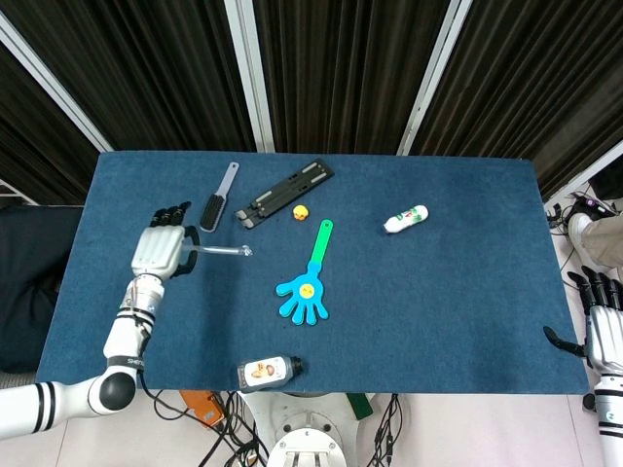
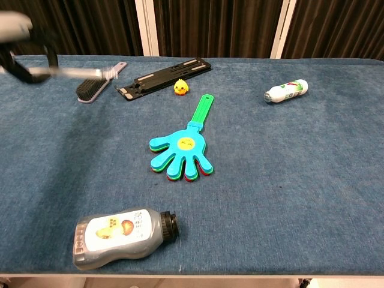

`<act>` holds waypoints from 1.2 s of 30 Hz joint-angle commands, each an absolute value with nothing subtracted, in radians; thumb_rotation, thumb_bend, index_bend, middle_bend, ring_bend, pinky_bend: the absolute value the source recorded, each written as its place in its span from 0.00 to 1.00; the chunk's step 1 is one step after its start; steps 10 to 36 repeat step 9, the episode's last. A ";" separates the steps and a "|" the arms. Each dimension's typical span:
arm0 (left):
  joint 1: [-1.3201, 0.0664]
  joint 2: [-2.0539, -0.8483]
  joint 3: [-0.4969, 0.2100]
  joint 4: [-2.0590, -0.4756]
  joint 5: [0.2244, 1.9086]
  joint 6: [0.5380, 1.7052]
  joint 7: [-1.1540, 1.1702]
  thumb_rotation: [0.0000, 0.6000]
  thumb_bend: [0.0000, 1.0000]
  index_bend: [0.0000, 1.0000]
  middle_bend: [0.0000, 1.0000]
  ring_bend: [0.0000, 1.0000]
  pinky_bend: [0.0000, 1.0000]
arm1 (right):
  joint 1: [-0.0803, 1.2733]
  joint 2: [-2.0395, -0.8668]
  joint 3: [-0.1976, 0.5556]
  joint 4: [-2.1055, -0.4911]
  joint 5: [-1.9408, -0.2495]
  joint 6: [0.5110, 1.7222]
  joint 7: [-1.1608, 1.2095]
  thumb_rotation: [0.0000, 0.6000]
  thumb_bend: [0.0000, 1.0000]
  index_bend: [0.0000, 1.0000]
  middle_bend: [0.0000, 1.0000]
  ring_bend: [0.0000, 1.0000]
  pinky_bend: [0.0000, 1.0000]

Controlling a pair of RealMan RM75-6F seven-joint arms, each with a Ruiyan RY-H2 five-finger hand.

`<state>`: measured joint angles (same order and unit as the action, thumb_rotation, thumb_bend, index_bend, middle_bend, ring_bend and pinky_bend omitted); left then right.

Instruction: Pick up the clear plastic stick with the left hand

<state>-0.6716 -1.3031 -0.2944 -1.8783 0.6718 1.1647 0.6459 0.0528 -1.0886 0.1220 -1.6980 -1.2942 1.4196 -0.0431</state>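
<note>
My left hand (image 1: 161, 250) holds the clear plastic stick (image 1: 222, 251) well above the blue table (image 1: 438, 292), at its left side. The stick pokes out to the right of the fingers, roughly level. In the chest view the same hand (image 2: 21, 51) sits blurred at the top left corner with the stick (image 2: 84, 72) crossing in front of the brush. My right hand (image 1: 605, 336) hangs off the table's right edge with its fingers apart and nothing in it.
On the table lie a black brush (image 1: 215, 201), a black flat stand (image 1: 284, 189), a small yellow duck (image 1: 302, 211), a blue and green hand clapper (image 1: 308, 282), a white bottle (image 1: 406, 219) and a grey bottle (image 1: 265, 371) by the front edge.
</note>
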 commanded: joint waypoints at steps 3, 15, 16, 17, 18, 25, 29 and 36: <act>-0.699 -1.187 -0.346 -2.003 0.628 1.171 0.650 1.00 0.53 0.56 0.00 0.00 0.05 | 0.053 -1.089 0.121 -1.699 -1.294 1.419 -0.045 1.00 0.29 0.19 0.11 0.09 0.04; -0.722 -1.107 -0.356 -2.088 0.608 1.165 0.649 1.00 0.52 0.56 0.00 0.00 0.05 | 0.053 -1.088 0.120 -1.702 -1.294 1.419 -0.049 1.00 0.29 0.19 0.11 0.09 0.04; -0.722 -1.107 -0.356 -2.088 0.608 1.165 0.649 1.00 0.52 0.56 0.00 0.00 0.05 | 0.053 -1.088 0.120 -1.702 -1.294 1.419 -0.049 1.00 0.29 0.19 0.11 0.09 0.04; -0.722 -1.107 -0.356 -2.088 0.608 1.165 0.649 1.00 0.52 0.56 0.00 0.00 0.05 | 0.053 -1.088 0.120 -1.702 -1.294 1.419 -0.049 1.00 0.29 0.19 0.11 0.09 0.04; -0.722 -1.107 -0.356 -2.088 0.608 1.165 0.649 1.00 0.52 0.56 0.00 0.00 0.05 | 0.053 -1.088 0.120 -1.702 -1.294 1.419 -0.049 1.00 0.29 0.19 0.11 0.09 0.04; -0.722 -1.107 -0.356 -2.088 0.608 1.165 0.649 1.00 0.52 0.56 0.00 0.00 0.05 | 0.053 -1.088 0.120 -1.702 -1.294 1.419 -0.049 1.00 0.29 0.19 0.11 0.09 0.04; -0.722 -1.107 -0.356 -2.088 0.608 1.165 0.649 1.00 0.52 0.56 0.00 0.00 0.05 | 0.053 -1.088 0.120 -1.702 -1.294 1.419 -0.049 1.00 0.29 0.19 0.11 0.09 0.04; -0.722 -1.107 -0.356 -2.088 0.608 1.165 0.649 1.00 0.52 0.56 0.00 0.00 0.05 | 0.053 -1.088 0.120 -1.702 -1.294 1.419 -0.049 1.00 0.29 0.19 0.11 0.09 0.04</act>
